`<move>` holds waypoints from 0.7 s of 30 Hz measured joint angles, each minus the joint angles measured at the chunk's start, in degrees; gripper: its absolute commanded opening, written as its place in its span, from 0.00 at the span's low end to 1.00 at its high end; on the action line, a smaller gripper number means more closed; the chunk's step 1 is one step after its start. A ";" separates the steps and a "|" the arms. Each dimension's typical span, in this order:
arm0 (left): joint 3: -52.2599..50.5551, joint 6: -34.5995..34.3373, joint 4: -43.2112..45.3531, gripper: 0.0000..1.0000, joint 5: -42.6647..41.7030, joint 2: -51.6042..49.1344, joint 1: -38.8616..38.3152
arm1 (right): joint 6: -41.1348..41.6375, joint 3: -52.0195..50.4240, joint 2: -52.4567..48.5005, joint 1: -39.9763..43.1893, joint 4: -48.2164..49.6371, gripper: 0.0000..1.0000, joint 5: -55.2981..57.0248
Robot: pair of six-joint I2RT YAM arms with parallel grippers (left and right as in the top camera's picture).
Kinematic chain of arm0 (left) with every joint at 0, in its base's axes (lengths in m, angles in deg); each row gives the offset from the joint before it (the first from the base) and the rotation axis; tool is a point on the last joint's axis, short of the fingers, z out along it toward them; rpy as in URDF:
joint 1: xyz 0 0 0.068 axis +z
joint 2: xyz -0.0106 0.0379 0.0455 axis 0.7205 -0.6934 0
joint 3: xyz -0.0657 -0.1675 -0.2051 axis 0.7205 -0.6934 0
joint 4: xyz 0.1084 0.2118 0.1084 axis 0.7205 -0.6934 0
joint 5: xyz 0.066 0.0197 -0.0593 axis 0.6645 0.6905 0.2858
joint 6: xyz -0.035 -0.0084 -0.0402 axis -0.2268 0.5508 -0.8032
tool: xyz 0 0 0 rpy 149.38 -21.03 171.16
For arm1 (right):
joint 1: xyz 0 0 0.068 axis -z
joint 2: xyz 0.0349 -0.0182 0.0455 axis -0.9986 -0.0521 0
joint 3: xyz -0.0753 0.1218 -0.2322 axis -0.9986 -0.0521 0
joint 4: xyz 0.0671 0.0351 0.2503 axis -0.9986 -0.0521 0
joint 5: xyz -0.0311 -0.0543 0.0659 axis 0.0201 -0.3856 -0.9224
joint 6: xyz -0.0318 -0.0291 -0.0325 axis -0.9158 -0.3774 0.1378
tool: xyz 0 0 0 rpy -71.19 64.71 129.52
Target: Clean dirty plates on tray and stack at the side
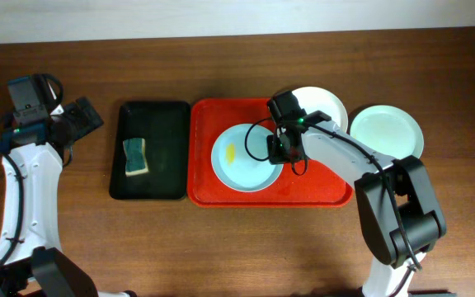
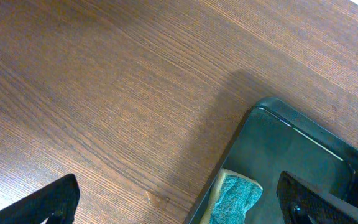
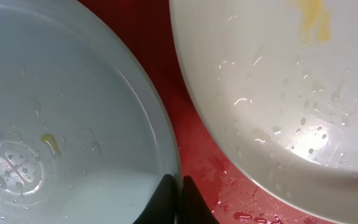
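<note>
— Red tray [image 1: 209, 191] first: where is it?
— Middle of the desk [image 1: 246, 247]. A blue plate [image 1: 242, 173] lies in it, with a yellow smear [image 1: 231, 153] on its left half.
— And the right gripper [image 1: 279, 151]?
— At that plate's right rim, fingers pressed together. Whether the rim is nipped between them I cannot tell.
— Left side?
— A black tray [image 1: 159, 115] just beside the red one, with a sponge [image 1: 135, 157] in it. The left gripper [image 1: 81, 124] hangs over bare desk near the left edge, fingers wide apart, holding nothing.
— Further back?
— A pale plate [image 1: 386, 132] on the desk right of the tray. A white plate [image 1: 320, 103] at the tray's far right corner, jutting past the rim.
</note>
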State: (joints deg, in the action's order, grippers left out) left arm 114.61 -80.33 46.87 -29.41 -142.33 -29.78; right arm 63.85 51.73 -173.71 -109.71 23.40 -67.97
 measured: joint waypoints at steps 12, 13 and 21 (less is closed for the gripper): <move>0.07 -0.02 -7.56 0.99 -6.01 0.00 0.00 | 0.04 0.09 0.09 0.00 -0.96 0.04 0.26; 0.07 -0.02 -8.57 0.93 -7.17 0.00 0.00 | 0.04 0.11 0.09 0.00 -0.98 0.04 0.28; -0.98 4.31 -14.82 0.81 -12.61 -0.02 -2.73 | 0.02 0.11 0.09 0.00 -1.01 0.04 0.39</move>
State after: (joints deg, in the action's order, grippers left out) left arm 113.63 -76.02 32.05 -42.02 -142.35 -32.51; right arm 63.87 51.84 -173.63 -109.71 22.39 -67.58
